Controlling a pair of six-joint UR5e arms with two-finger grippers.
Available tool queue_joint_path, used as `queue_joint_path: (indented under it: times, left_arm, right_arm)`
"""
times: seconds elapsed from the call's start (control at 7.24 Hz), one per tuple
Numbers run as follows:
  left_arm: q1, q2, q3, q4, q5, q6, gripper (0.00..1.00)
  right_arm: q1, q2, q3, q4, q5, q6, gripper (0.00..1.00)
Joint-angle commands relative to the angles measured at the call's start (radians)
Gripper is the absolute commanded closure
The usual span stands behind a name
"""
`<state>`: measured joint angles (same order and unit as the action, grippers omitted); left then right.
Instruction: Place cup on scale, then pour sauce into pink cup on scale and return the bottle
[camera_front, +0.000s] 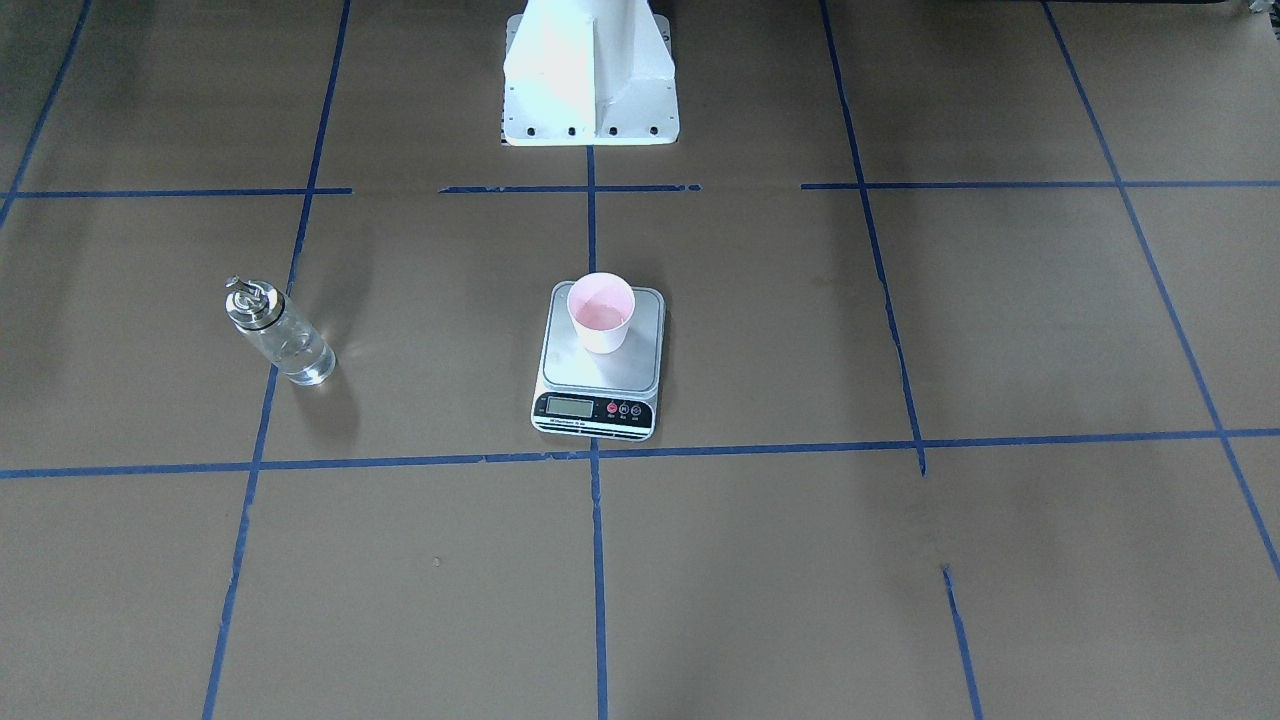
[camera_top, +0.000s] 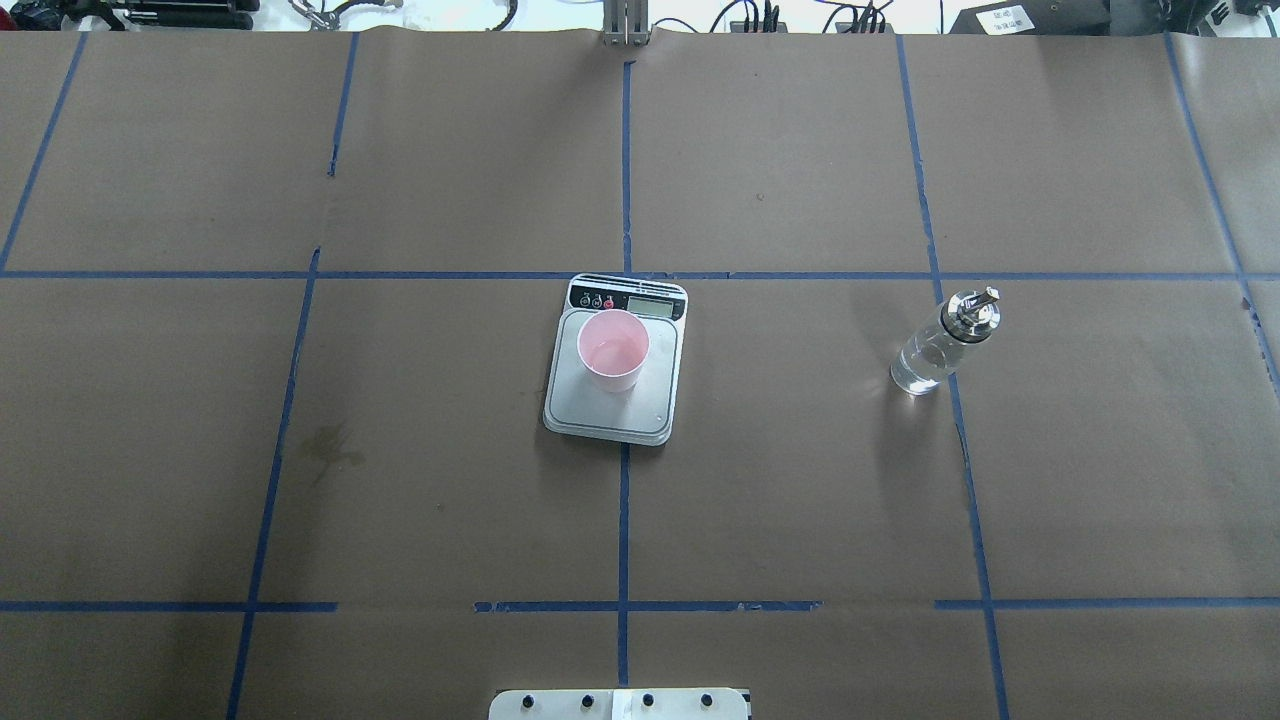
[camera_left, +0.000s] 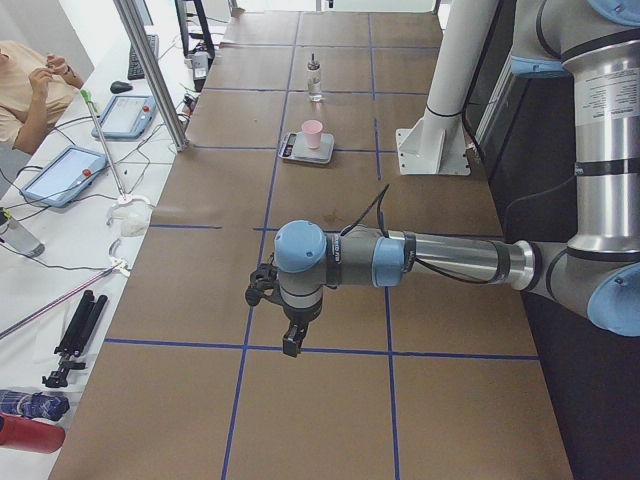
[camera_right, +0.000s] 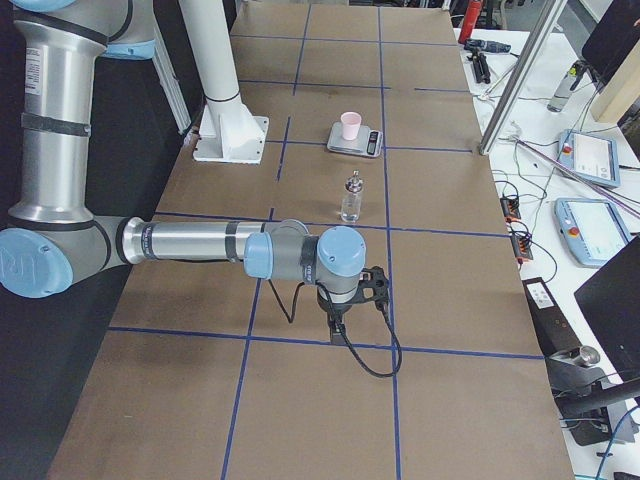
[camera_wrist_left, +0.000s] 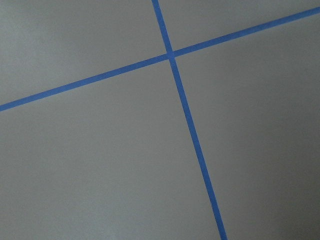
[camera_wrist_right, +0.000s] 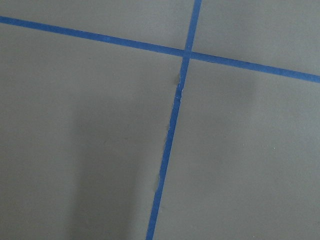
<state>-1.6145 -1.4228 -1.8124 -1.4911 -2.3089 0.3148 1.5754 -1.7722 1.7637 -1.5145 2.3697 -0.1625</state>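
**Front-facing view.** Scale (camera_front: 645, 345) flat on table (camera_front: 900, 560), display strip turned away from pedestal (camera_front: 588, 75), so legible from the operators' side. Cup (camera_front: 601, 312) upright on the platform, toward the edge of scale nearest the pedestal, mouth open upward to take a pour. Inside pale pink with a darker band low down, possibly liquid; not certain. Bottle (camera_front: 278, 333) upright on table, well apart from scale on the right arm's side, metal spout on top. Sauce (camera_front: 300, 355) clear, in the lower part of the glass. No arm near scale.

**Overhead view.** Same layout: cup within the platform outline, bottle standing alone far from scale, touching neither. Faint stain on the paper on the opposite side of scale.

**Left side view.** Left gripper (camera_left: 291, 342) pointing down at table, far from scale, nothing seen in it; jaw width: cannot tell. Person seated at a side bench beyond the table edge.

**Right side view.** Right gripper (camera_right: 337, 330) pointing down, far from scale, nearer to bottle than to scale, apparently carrying nothing; jaw width: cannot tell.

**Wrist views.** Only brown paper and crossed blue tape; no fingers, no task thing.

**Judgement.** Cup-on-scale step done. Bottle set down apart and both arms clear: either pour not begun or bottle already returned; not settled by cup contents.
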Motion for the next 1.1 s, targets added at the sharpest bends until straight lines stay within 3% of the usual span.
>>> queue_joint_path:
  times: [0.0,0.14,0.41,0.97]
  left_arm:
    - [-0.002,0.013,0.004,0.002,0.0,0.0,0.0]
    - [-0.002,0.015,0.004,0.003,-0.004,-0.003,0.0]
    - [-0.002,0.039,0.001,0.002,0.0,-0.002,0.0]
    - [-0.004,0.042,-0.007,0.0,0.008,0.001,0.0]
  right_arm:
    - [-0.003,0.002,-0.009,-0.001,-0.007,0.012,0.0]
    - [-0.002,0.004,-0.007,-0.019,-0.009,0.012,0.0]
    - [-0.006,0.007,-0.007,-0.024,-0.093,0.018,0.0]
    - [-0.009,0.005,-0.006,-0.023,-0.095,0.017,0.0]
